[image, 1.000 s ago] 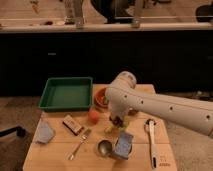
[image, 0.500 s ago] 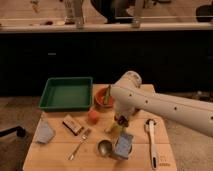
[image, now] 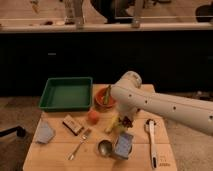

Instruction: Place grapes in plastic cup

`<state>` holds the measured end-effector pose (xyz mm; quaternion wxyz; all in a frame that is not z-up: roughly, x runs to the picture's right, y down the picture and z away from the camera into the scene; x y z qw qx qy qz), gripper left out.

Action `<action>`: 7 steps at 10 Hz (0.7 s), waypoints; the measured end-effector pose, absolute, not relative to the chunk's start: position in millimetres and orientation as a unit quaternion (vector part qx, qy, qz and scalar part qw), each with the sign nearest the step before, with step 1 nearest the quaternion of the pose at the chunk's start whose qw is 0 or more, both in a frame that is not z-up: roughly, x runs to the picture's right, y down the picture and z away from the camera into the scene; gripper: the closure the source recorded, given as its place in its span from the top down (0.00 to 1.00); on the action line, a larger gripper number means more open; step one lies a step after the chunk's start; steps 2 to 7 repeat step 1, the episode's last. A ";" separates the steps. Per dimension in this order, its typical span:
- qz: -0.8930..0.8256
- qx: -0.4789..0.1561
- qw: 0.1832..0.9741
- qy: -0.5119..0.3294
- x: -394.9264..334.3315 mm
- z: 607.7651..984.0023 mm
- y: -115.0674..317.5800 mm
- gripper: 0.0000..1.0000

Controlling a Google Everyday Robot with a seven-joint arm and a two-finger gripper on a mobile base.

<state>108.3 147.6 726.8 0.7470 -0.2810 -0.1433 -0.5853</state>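
Observation:
My white arm comes in from the right and bends down over the middle of the wooden table [image: 55,155]. My gripper [image: 126,120] hangs at its end, well above the tabletop. A yellow-green shape right beside it on the left looks like the plastic cup [image: 113,123]. A dark lumpy patch at the gripper may be the grapes [image: 129,120], but I cannot tell whether they are held. The arm hides part of this spot.
A green tray [image: 66,93] sits at the back left, with an orange-brown bowl [image: 103,99] to its right. An orange fruit [image: 93,116], a brown packet [image: 72,125], a fork [image: 80,143], a metal cup [image: 104,147], a blue-grey pouch [image: 123,144], a grey pouch [image: 44,132] and a white utensil [image: 152,141] lie around.
The arm's elbow has shifted a little to the right and the gripper end has settled lower beside the yellow-green cup. The other objects have not moved.

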 end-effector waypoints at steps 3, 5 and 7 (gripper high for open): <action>-0.591 -0.285 0.742 -0.139 107.3 726.4 147.9 0.00; -0.591 -0.285 0.742 -0.139 107.3 726.4 147.9 0.00; -0.591 -0.285 0.742 -0.139 107.3 726.4 147.9 0.00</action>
